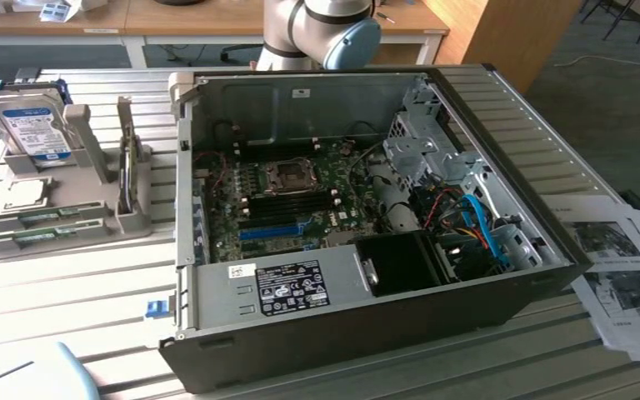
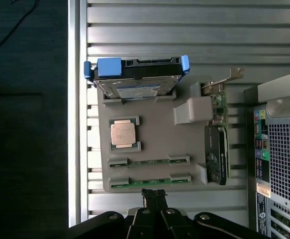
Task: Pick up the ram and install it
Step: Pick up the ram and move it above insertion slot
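Note:
Two rams, thin green sticks, lie side by side in slots of a grey holder (image 2: pixel 157 134); one ram (image 2: pixel 148 162) is nearer the holder's middle and the other ram (image 2: pixel 149 180) is at its edge. In the exterior view the same rams (image 1: pixel 47 218) (image 1: pixel 33 242) lie at the holder's (image 1: pixel 103 227) near end, on the exterior view's left. My gripper (image 2: pixel 154 195) hovers high above the table, just off the holder's edge beside the outer ram, its dark fingers pressed together with nothing between them. The arm (image 1: pixel 320 33) rises behind the computer case.
The holder also carries a silver hard drive (image 2: pixel 135 79) in blue rails, a square processor (image 2: pixel 123 134) and an upright graphics card (image 2: pixel 217 149). An open computer case (image 1: pixel 353 217) with its motherboard and memory slots (image 1: pixel 297 200) fills the table's middle. Printed sheets (image 1: pixel 620 267) lie on the exterior view's right.

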Controlling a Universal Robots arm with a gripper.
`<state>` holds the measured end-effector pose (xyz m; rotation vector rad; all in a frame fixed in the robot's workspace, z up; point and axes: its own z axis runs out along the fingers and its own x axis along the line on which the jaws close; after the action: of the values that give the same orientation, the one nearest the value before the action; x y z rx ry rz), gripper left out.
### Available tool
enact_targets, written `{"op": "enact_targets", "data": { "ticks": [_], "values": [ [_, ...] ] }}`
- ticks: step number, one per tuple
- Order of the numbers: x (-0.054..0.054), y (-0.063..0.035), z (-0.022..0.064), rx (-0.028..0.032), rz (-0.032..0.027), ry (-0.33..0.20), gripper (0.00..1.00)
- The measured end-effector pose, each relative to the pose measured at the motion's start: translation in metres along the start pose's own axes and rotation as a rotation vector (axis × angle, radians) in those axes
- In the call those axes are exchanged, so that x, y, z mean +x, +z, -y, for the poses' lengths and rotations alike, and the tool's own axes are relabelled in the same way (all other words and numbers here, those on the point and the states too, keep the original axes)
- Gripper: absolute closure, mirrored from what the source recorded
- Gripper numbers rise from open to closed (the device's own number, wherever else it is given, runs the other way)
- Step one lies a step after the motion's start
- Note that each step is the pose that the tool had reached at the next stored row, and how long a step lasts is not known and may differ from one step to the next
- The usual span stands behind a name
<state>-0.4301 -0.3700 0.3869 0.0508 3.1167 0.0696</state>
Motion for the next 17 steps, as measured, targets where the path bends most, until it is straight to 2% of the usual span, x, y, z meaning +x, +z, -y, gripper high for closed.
{"op": "enact_targets", "data": {
  "ticks": [17],
  "values": [
    [0.0, 0.0, 0.0, -0.0032, -0.0063, -0.141, 0.91]
  ]
}}
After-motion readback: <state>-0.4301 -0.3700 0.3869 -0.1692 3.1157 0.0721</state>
